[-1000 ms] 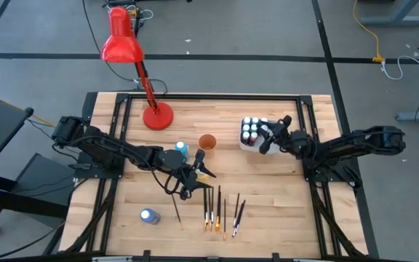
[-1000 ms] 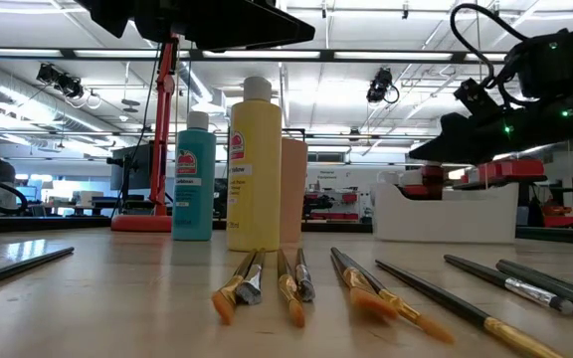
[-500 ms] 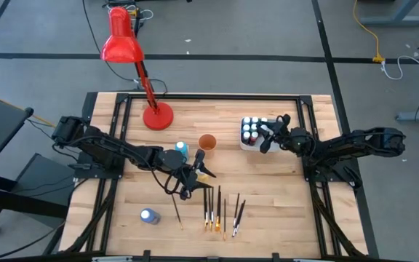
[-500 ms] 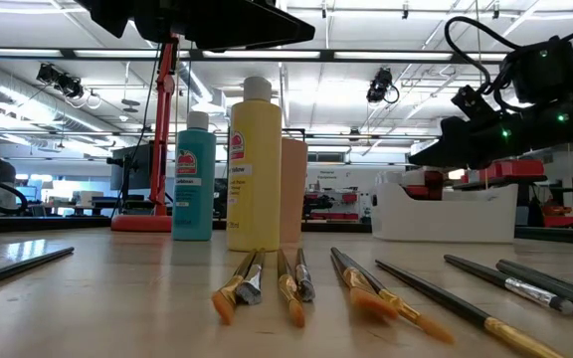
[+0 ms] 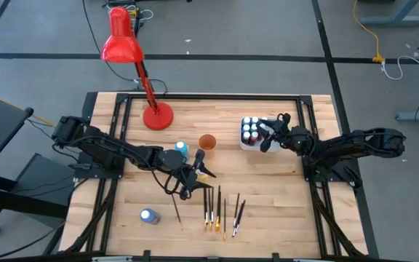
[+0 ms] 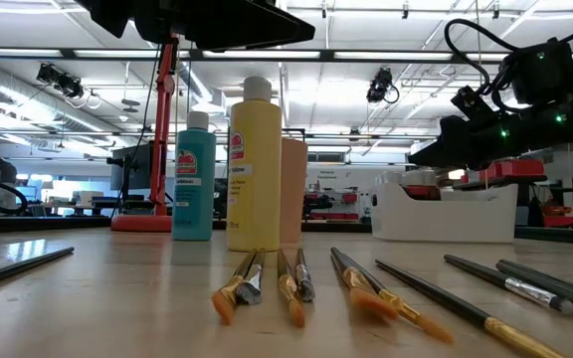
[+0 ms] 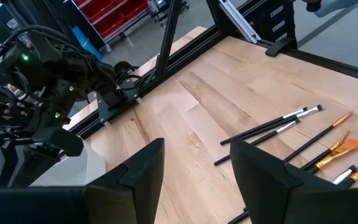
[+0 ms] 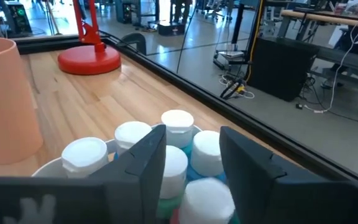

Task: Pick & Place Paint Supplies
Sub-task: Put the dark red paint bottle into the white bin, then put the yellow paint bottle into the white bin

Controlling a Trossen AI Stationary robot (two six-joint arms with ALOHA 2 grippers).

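Currently, item by item:

Right end effector (image 5: 270,135): poised over the white tub (image 5: 247,144) at the far right of the surface (image 5: 268,196). In the right wrist view its fingers (image 8: 143,163) stand parted above the white-capped bottles (image 8: 178,122) packed inside, with a bottle between them. Judgement: a bottle has just been placed; this drop-off step is closing.

Left end effector (image 5: 195,177): near the middle of the surface, just above the row of paintbrushes (image 5: 220,211). Fingers (image 7: 143,171) part open, empty.

Paint supplies outstanding:
- teal bottle (image 6: 194,179), upright, beside the orange cup (image 5: 207,141);
- yellow bottle (image 6: 255,169), upright, just beside the teal one in the low view;
- white-capped bottle (image 5: 148,216), alone near the front left;
- single brush (image 5: 176,212), apart from the row, lying left of it;
- brush row, about nine pieces, orange-yellow tips toward the front edge.

Not for collection: red lamp (image 5: 131,52), orange cup.

Next move, as judged: the right arm needs to lift straight clear of the tub without nudging the packed caps. The left arm, nearest the loose stock, must lower its open fingers across one thin brush handle and close low against the wood, or turn to the teal bottle.
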